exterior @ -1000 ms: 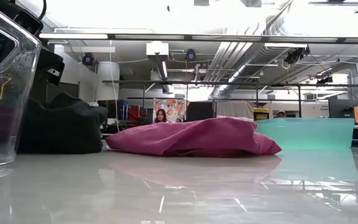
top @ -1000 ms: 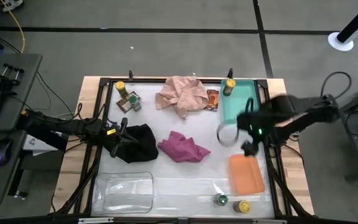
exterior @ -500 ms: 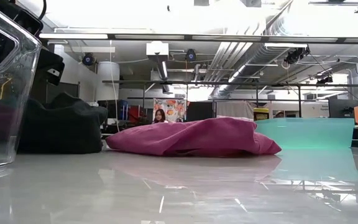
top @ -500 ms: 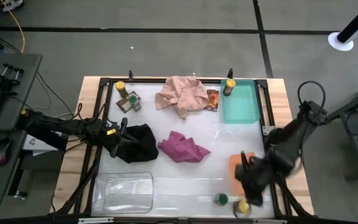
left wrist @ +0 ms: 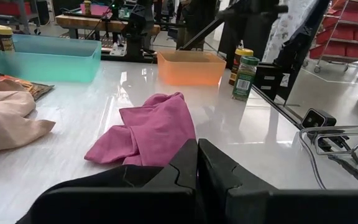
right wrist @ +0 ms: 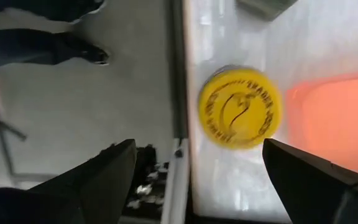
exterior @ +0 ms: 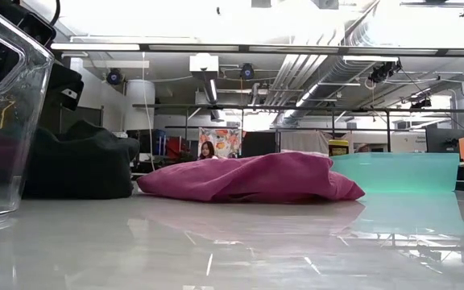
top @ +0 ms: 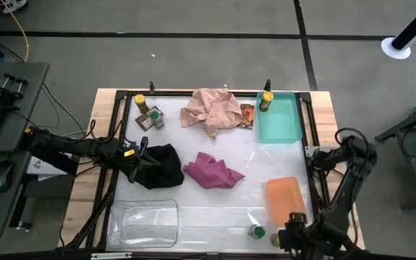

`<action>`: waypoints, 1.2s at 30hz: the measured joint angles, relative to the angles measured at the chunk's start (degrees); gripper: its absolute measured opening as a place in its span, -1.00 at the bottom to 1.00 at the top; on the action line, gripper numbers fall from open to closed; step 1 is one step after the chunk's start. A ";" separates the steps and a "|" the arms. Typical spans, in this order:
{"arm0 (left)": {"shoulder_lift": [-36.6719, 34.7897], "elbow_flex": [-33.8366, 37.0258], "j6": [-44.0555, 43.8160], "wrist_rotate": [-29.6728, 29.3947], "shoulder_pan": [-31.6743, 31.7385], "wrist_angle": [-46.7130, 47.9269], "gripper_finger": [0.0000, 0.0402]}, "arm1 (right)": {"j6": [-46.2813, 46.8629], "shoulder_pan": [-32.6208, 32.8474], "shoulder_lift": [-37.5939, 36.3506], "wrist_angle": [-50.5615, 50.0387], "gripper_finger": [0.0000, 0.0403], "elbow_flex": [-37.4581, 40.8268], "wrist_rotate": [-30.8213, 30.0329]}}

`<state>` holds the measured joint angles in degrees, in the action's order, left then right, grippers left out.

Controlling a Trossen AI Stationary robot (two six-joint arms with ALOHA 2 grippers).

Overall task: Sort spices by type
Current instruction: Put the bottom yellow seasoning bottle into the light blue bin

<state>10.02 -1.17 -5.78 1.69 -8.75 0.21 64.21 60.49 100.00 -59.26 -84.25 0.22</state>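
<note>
right gripper [right wrist: 191, 174] has swung from beside the orange tray [top: 286, 200] to the table's near right corner, fingers spread, directly above the yellow-lidded jar [right wrist: 239, 107] (nothing grasped). left gripper [left wrist: 197, 163] clenched at black cloth [top: 161, 165].

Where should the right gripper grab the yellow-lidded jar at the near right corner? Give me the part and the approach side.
Grip the round yellow lid across its rim, coming straight down from above. The jar stands upright, lid facing the right gripper, whose open fingers already straddle that line. The orange tray sits close on one side, so keep one finger between lid and tray.
</note>
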 joint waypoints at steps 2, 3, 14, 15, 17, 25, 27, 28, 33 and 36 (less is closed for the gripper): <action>0.00 0.00 0.00 0.02 0.00 0.00 -1.00 | 0.00 -0.50 1.01 -0.20 0.71 0.00 -1.17; 0.00 0.00 0.00 0.02 0.00 0.00 -1.00 | -0.02 -0.82 1.25 -0.41 0.71 -0.01 -1.72; -0.02 0.00 0.00 0.02 0.00 -0.02 -1.00 | 0.06 -2.89 1.67 -4.30 0.71 0.00 -3.28; -0.01 0.00 0.00 0.00 0.00 -0.01 -1.00 | 0.06 -3.04 1.67 -4.30 0.71 0.00 -3.20; 0.00 0.00 0.00 0.02 0.00 0.00 -1.00 | 0.06 -3.14 1.67 -4.29 0.71 0.00 -3.03; -0.01 0.00 -0.02 0.02 -0.02 0.00 -1.00 | -0.19 -3.14 3.87 -4.05 0.71 0.00 -1.11; -0.02 0.00 0.00 0.02 0.00 -0.01 -1.00 | -0.15 -3.13 4.73 -3.58 0.71 0.00 -0.40; -0.02 0.00 0.00 0.01 -0.01 -0.02 -1.00 | -0.12 -3.13 5.12 -3.33 0.71 0.00 -0.40; -0.02 0.00 0.00 0.00 0.00 0.00 -1.00 | 0.31 -3.29 6.00 -2.70 0.70 0.00 -0.38; -0.02 0.00 0.00 0.01 -0.01 0.00 -1.00 | 1.55 -3.58 6.02 -2.76 0.61 0.00 -0.28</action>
<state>10.00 -1.17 -5.78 1.71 -8.76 0.21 65.76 56.92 106.02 -62.02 -84.25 -0.06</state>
